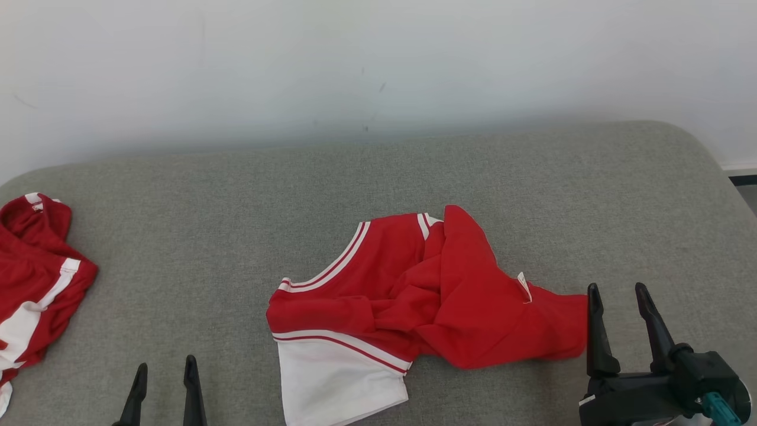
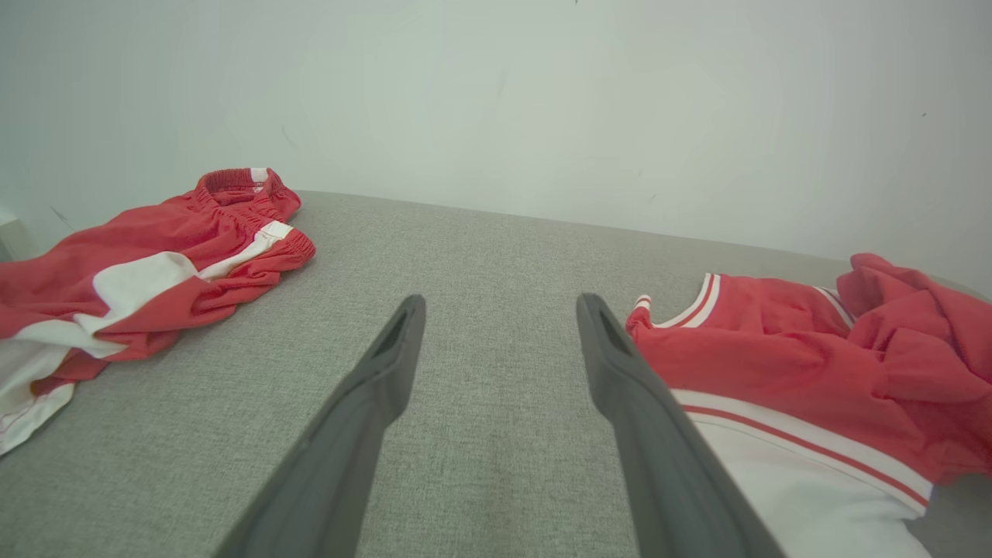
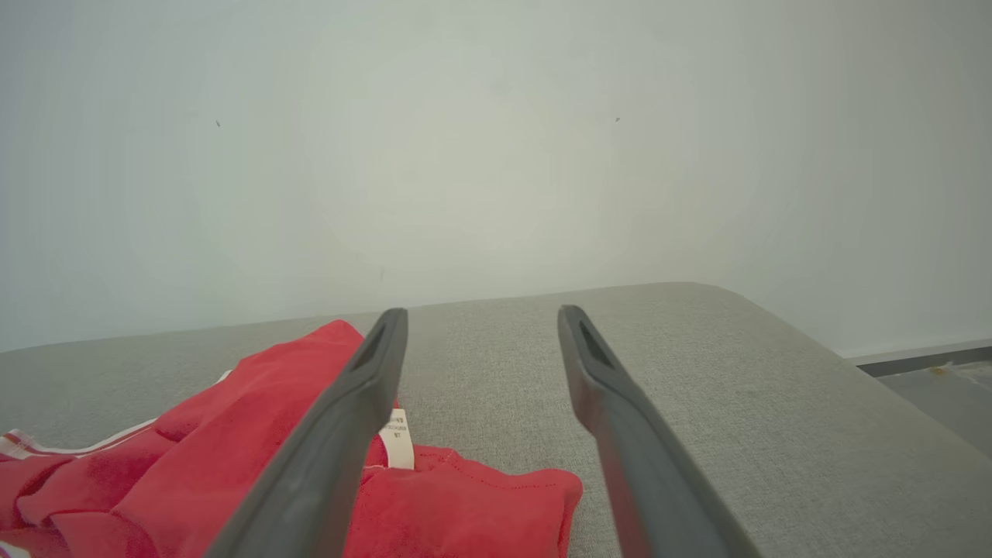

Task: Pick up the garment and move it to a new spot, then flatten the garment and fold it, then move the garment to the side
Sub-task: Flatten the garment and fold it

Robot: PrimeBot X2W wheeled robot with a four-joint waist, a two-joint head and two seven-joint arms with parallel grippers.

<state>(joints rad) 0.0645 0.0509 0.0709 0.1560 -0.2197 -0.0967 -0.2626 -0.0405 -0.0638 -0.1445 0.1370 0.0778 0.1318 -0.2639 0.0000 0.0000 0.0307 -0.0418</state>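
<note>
High head, low wrists, common garment (image 1: 426, 290)

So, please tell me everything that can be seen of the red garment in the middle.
The garment is soft red cloth, like a sports top, with white-and-red striped trim and a white panel at its near left end. A small white label shows near the right end. It lies crumpled, its right half bunched in folds, on the grey table. The open right gripper stands just beside its right end, gripping nothing; whether it touches the cloth I cannot tell.
</note>
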